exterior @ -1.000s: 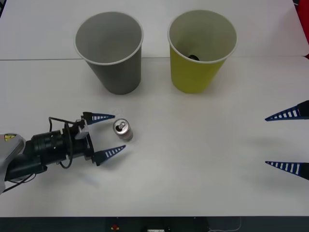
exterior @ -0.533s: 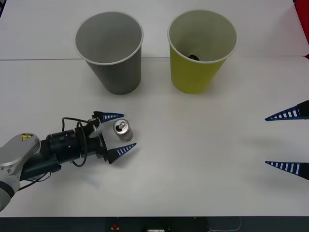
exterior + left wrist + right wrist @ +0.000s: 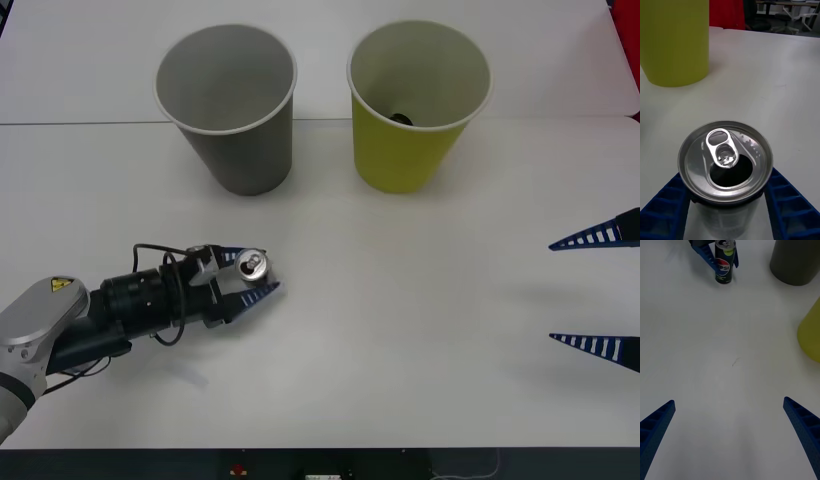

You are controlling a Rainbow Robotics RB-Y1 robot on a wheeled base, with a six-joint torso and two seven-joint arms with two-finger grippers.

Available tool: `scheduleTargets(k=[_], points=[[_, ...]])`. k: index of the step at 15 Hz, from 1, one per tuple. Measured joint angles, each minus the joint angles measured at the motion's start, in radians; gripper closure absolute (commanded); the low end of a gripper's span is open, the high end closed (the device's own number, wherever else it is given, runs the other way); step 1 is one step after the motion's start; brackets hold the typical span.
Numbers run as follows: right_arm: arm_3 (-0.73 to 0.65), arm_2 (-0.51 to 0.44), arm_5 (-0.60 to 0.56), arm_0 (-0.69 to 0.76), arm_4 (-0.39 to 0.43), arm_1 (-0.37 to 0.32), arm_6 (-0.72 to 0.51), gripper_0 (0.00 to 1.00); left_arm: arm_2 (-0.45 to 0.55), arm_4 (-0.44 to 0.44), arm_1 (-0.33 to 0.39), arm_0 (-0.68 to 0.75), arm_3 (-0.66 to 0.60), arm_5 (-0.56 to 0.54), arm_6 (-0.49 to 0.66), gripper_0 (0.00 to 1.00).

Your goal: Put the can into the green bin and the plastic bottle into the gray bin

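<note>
The can (image 3: 254,266) stands upright on the white table, left of centre, with its silver pull-tab top (image 3: 726,157) open. My left gripper (image 3: 251,275) reaches in from the left and is closing on the can, one blue finger (image 3: 666,210) against each side. The right wrist view shows the can (image 3: 723,264) standing between those fingers (image 3: 704,254). Behind stand the gray bin (image 3: 245,160) and, to its right, the green bin (image 3: 400,160). My right gripper (image 3: 553,292) waits open at the right edge. The plastic bottle is out of view.
A small dark thing (image 3: 401,118) lies at the bottom of the green bin. The table (image 3: 420,330) runs wide and bare between the two arms. A seam (image 3: 80,123) crosses the table behind the bins, and its front edge is near the robot.
My left gripper has slid right until its fingers flank the can, then narrowed onto it. The can, both bins and the right arm have not moved.
</note>
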Motion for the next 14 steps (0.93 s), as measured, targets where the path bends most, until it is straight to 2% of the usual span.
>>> scheduleTargets(k=[6, 10, 11, 14], points=[[0.000, 0.000, 0.000, 0.000, 0.000, 0.000, 0.000, 0.00, 0.001, -0.004, 0.006, 0.001, 0.000, -0.020, 0.009, 1.00], [0.000, 0.000, 0.000, 0.000, 0.000, 0.000, 0.000, 0.00, 0.001, -0.002, 0.046, 0.005, -0.023, -0.046, 0.034, 1.00], [0.000, 0.000, 0.000, 0.000, 0.000, 0.000, 0.000, 0.00, 0.001, -0.002, 0.062, 0.014, -0.049, -0.046, 0.061, 1.00], [0.000, 0.000, 0.000, 0.000, 0.000, 0.000, 0.000, 0.00, 0.010, -0.051, 0.113, 0.072, -0.209, -0.040, 0.251, 1.00]])
